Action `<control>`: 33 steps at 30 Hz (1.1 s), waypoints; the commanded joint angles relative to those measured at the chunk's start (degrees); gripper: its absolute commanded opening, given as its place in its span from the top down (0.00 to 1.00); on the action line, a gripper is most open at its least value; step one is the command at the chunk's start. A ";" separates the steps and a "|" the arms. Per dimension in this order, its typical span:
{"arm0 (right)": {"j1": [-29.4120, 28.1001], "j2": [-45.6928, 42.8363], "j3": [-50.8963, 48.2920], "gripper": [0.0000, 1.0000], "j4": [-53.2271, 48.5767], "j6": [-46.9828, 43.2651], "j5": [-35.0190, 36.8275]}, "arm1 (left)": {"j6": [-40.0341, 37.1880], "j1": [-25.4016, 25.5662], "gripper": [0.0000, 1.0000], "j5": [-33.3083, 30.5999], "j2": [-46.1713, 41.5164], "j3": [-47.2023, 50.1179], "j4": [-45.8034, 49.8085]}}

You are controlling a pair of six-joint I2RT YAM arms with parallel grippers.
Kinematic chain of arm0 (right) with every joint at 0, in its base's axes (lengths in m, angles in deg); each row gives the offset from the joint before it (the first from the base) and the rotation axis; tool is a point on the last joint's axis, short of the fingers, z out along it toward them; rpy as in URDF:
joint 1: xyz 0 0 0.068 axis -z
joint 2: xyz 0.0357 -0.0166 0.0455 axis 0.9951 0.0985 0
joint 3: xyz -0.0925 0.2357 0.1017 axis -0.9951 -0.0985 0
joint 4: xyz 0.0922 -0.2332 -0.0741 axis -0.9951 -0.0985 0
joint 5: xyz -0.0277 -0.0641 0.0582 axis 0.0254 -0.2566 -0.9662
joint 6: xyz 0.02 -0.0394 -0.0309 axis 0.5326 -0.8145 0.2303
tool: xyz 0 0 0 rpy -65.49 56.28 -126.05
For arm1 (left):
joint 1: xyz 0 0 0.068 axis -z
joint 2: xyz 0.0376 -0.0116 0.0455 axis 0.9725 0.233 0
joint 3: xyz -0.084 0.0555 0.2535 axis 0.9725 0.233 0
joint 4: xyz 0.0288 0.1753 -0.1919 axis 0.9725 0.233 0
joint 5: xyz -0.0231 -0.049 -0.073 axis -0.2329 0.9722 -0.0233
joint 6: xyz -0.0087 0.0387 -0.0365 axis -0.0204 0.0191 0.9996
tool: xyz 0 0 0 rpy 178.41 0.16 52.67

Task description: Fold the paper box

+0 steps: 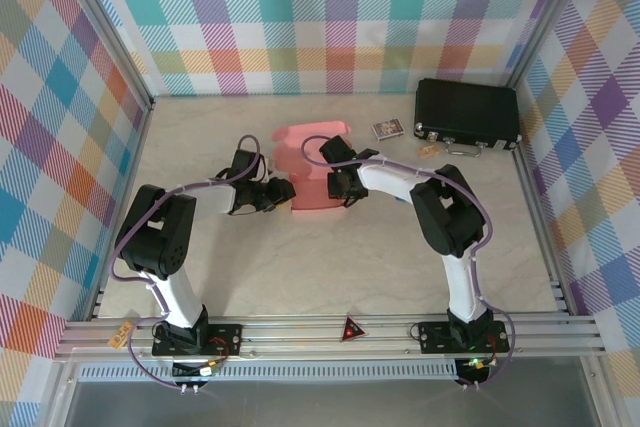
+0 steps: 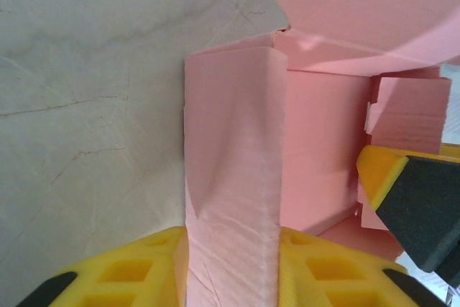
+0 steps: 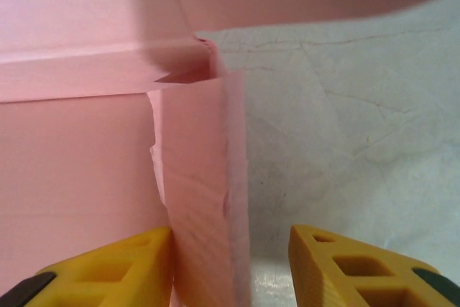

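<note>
The salmon-pink paper box lies part folded in the middle of the table, one flap lying toward the back. My left gripper is at its left side. In the left wrist view a doubled side wall stands upright and fills the gap between both yellow fingers, which touch it on each side. My right gripper is at the box's right side. In the right wrist view its left finger rests against a standing wall, while the right finger stands apart over bare table.
A black case lies at the back right, with a small printed card and a tan tag beside it. Metal frame rails and plaid walls bound the table. Marbled tabletop stretches in front of the box.
</note>
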 commanded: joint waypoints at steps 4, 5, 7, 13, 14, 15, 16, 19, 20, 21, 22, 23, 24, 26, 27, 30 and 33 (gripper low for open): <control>0.10 -4.65 -0.92 0.52 0.36 -1.83 -2.06 | -1.42 0.57 0.59 0.86 -0.79 -2.44 3.11; 0.05 -4.84 -0.82 0.51 0.40 -2.11 -2.26 | -1.49 0.57 0.57 1.01 -0.92 -2.44 3.13; 0.05 -5.10 -0.52 0.50 -0.03 -2.57 -2.57 | -1.52 0.57 0.55 1.14 -1.05 -2.46 2.94; 0.05 -5.38 0.78 0.52 -3.69 -2.87 -0.08 | -1.65 0.57 0.52 1.32 -1.76 -2.23 2.77; 0.08 -5.38 0.94 0.52 -4.26 -3.09 0.31 | -1.61 0.57 0.52 1.44 -1.84 -2.03 2.68; 0.12 -5.38 1.08 0.52 -4.83 -3.49 0.41 | -1.67 0.57 0.52 1.40 -1.93 -1.93 2.67; 0.05 -5.31 1.09 0.52 -5.07 -4.15 0.14 | -1.67 0.57 0.51 1.47 -1.93 -1.88 2.65; 0.05 -5.36 1.02 0.54 -5.70 -4.81 -0.42 | -1.78 0.57 0.51 1.58 -2.02 -1.70 2.51; 0.06 -5.30 0.98 0.55 -5.90 -4.87 -0.42 | -1.71 0.57 0.51 1.59 -2.03 -1.66 2.53; 0.09 -5.30 0.90 0.56 -6.09 -5.05 -0.43 | -1.76 0.57 0.51 1.65 -2.07 -1.67 2.53; 0.05 -5.30 0.90 0.58 -6.36 -5.24 -0.57 | -1.76 0.57 0.51 1.74 -2.13 -1.68 2.48; 0.05 -5.23 0.90 0.59 -6.58 -5.41 -0.68 | -1.75 0.56 0.51 1.68 -2.15 -1.68 2.51; 0.05 -5.10 0.98 0.60 -6.95 -5.51 -0.77 | -1.77 0.57 0.51 1.75 -2.12 -1.70 2.52; 0.05 -5.01 0.91 0.65 -7.30 -5.61 -1.03 | -1.75 0.58 0.51 1.76 -2.09 -1.64 2.52; 0.05 -4.94 0.90 0.66 -7.39 -5.82 -1.08 | -1.76 0.57 0.51 1.76 -2.12 -1.57 2.52; 0.05 -4.64 0.99 0.67 -8.05 -5.78 -0.95 | -1.75 0.57 0.51 1.68 -2.17 -1.41 2.54; 0.05 -4.41 1.36 0.66 -8.81 -5.94 -1.27 | -1.75 0.57 0.51 1.58 -2.20 -1.31 2.58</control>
